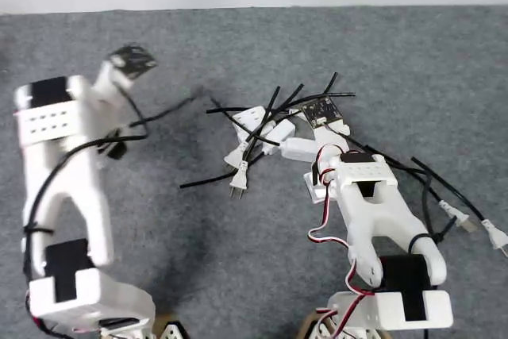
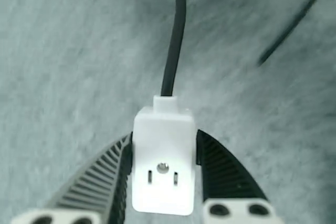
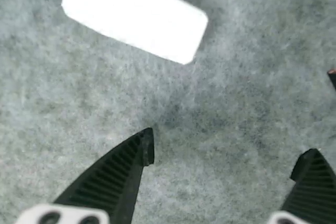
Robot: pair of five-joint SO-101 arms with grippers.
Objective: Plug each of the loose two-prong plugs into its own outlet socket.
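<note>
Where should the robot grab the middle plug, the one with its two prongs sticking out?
Grab the plug by its white body, coming from above and squeezing its sides. It lies flat on the mat, prongs bare at the near end, so they stay free.

high view: left arm [image 1: 63,164] smeared by blur, its outline indistinct | tangled cords [image 1: 269,105] overlap, so which one feeds the plug [image 1: 237,184] cannot be told | left wrist view: outlet socket [image 2: 164,156] flanks hidden behind fingers [image 2: 223,174], black cord [image 2: 179,24] cut by picture edge | right wrist view: white block [image 3: 131,17] cropped at edge, its kind unclear
</note>
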